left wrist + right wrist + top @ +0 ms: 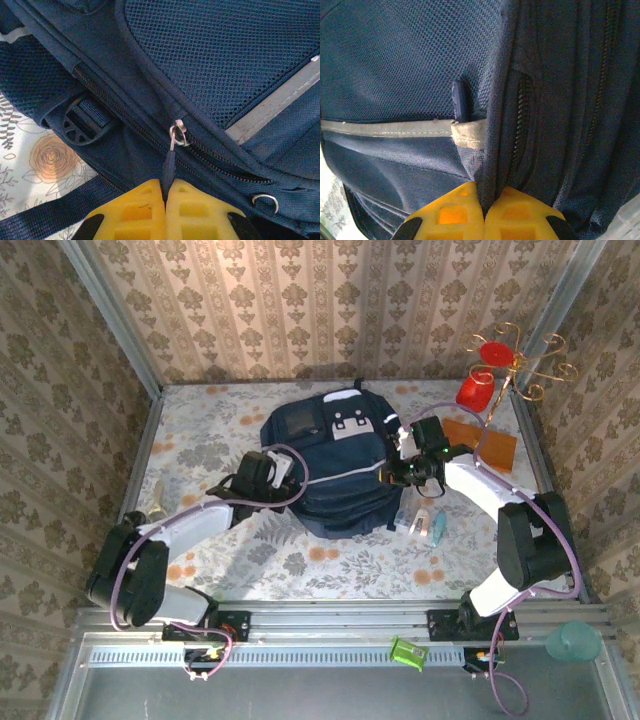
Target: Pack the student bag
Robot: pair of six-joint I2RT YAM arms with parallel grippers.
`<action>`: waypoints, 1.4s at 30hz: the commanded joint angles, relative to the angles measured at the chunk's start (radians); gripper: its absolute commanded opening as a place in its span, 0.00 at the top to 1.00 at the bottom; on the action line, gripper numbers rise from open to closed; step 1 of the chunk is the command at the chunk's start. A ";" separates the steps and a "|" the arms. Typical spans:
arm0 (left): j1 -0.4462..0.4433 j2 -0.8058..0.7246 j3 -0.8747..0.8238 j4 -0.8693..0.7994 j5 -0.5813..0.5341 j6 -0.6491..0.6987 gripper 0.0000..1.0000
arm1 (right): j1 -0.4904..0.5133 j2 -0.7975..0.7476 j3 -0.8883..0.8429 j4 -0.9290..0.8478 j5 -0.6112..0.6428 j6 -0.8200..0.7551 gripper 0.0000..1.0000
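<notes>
The left gripper (165, 194) is pressed together on the dark zip pull (169, 165) of the student bag (330, 465), its yellow fingers (137, 210) meeting around the tab. The right gripper (481, 194) pinches a raised seam fold (495, 110) on the bag's other side. The bag lies in the middle of the table (200, 430), nearer the far edge — a red cup (476, 390) stands by the far right corner.

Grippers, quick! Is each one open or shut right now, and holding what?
Left gripper: shut on the zipper pull of the student bag.
Right gripper: shut, pinching a fold of the student bag.
</notes>
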 commanded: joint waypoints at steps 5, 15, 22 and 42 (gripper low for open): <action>0.044 -0.023 -0.018 0.036 -0.123 -0.020 0.91 | -0.037 -0.011 0.019 -0.034 -0.001 -0.049 1.00; -0.071 -0.225 -0.106 0.119 -0.143 0.096 0.36 | -0.037 -0.066 -0.016 0.080 -0.161 0.106 1.00; -0.223 -0.117 -0.016 0.241 0.000 0.432 0.18 | -0.036 -0.104 -0.037 0.208 -0.289 0.245 1.00; -0.234 0.230 0.315 0.109 0.022 0.618 0.62 | -0.017 -0.088 -0.024 0.238 -0.314 0.292 1.00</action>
